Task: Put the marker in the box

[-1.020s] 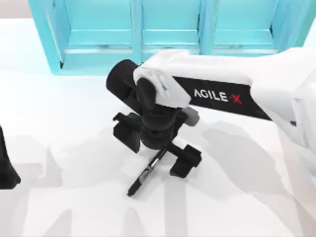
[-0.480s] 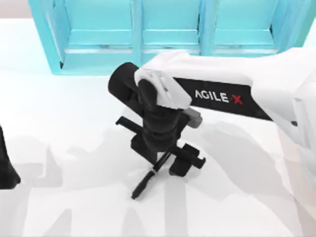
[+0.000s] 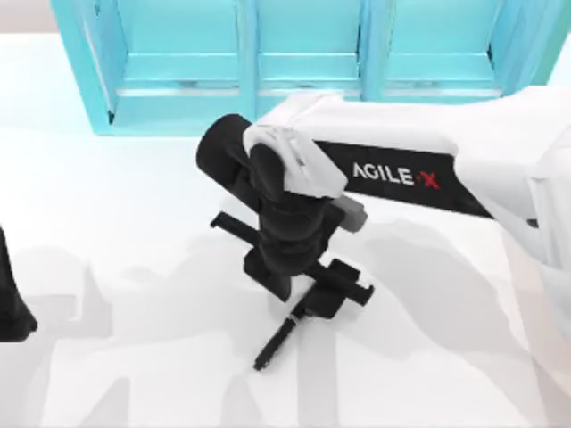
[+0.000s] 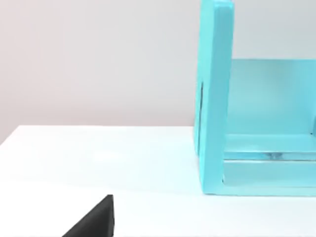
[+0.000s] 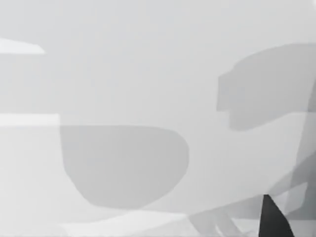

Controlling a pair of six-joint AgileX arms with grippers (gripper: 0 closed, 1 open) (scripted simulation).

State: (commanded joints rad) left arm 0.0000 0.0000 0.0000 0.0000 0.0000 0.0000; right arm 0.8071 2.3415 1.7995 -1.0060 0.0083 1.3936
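Top view looks down on the table; left wrist view shares its turquoise shelf

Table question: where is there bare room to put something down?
The white table is bare at the top view's left, between the turquoise shelf unit and the parked left arm's edge. It is crowded mid-table, where the right hand stands at the marker.

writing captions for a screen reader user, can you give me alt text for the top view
Seen from above, the right arm reaches across the white table and its hand holds the upper end of the black marker, which slants down to the tabletop. A turquoise shelf unit spans the far edge, and the left arm sits at the left edge.
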